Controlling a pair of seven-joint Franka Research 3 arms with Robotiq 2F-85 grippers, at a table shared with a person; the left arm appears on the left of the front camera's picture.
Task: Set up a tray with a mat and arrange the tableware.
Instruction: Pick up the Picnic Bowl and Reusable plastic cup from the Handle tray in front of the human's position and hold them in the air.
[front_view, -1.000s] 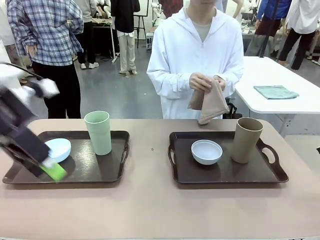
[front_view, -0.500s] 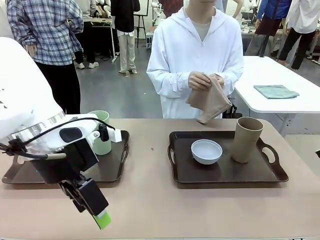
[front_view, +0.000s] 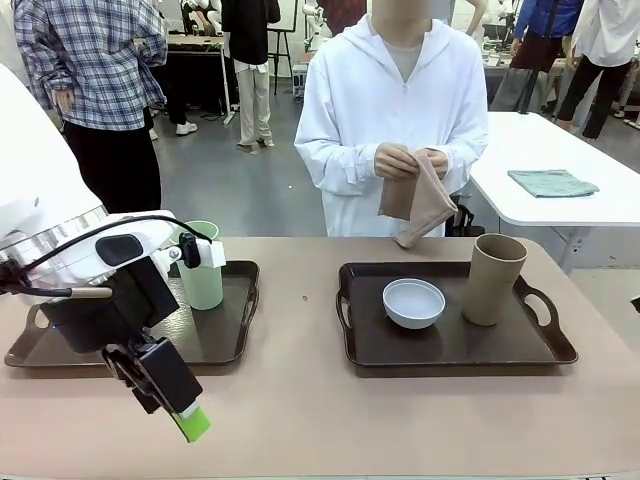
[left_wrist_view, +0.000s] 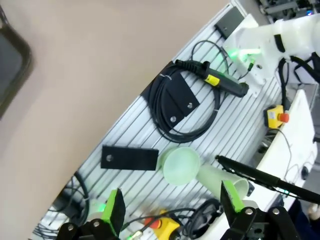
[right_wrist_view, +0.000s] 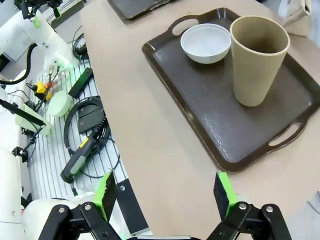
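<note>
My left gripper (front_view: 183, 417) hangs open and empty over the table's near edge, in front of the left tray (front_view: 222, 338). On that tray stands the light green tumbler (front_view: 204, 280), partly behind my arm. The left wrist view has the left gripper (left_wrist_view: 172, 207) wide open above the robot's base. The right tray (front_view: 455, 348) holds the bluish white bowl (front_view: 413, 303) and the tan tumbler (front_view: 493, 280). My right gripper (right_wrist_view: 165, 192) is open, held high above the table's near edge by the right tray (right_wrist_view: 210, 110), bowl (right_wrist_view: 206, 43) and tumbler (right_wrist_view: 257, 60). A person holds a tan mat (front_view: 425, 205).
A teal cloth (front_view: 552, 183) lies on a white table at the back right. Cables and a handheld device (left_wrist_view: 220, 82) lie on the ribbed base below the table edge. People stand farther back. Bare tabletop (front_view: 300, 400) lies between and in front of the trays.
My left arm has swung from over the left tray down to the table's near edge, then drifted slightly left. The person keeps working the mat in both hands.
</note>
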